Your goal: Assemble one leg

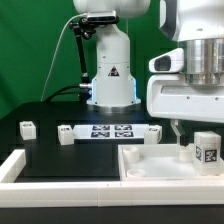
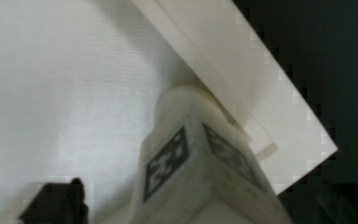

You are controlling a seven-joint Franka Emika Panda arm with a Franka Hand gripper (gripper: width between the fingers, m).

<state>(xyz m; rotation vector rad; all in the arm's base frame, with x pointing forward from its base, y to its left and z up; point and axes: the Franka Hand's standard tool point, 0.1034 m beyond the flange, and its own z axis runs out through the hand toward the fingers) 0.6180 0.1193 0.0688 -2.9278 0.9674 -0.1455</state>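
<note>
One leg (image 1: 206,150), a small white post with a square tag, stands on the large flat white piece (image 1: 150,166) at the exterior view's right. My gripper (image 1: 193,133) hangs just over it. In the wrist view the same leg (image 2: 202,150) lies between my fingers, its tag facing one side, over the flat white piece (image 2: 69,90) near that piece's edge. One dark finger (image 2: 55,200) stands apart from the leg with a gap showing. The other finger is only a dark shape at the frame's corner. The gripper (image 2: 194,208) looks open around the leg.
Two more legs (image 1: 27,128) (image 1: 66,133) lie on the black table at the exterior view's left. The marker board (image 1: 112,132) lies in the middle before the robot base (image 1: 110,70). A white border bar (image 1: 14,168) runs along the front left.
</note>
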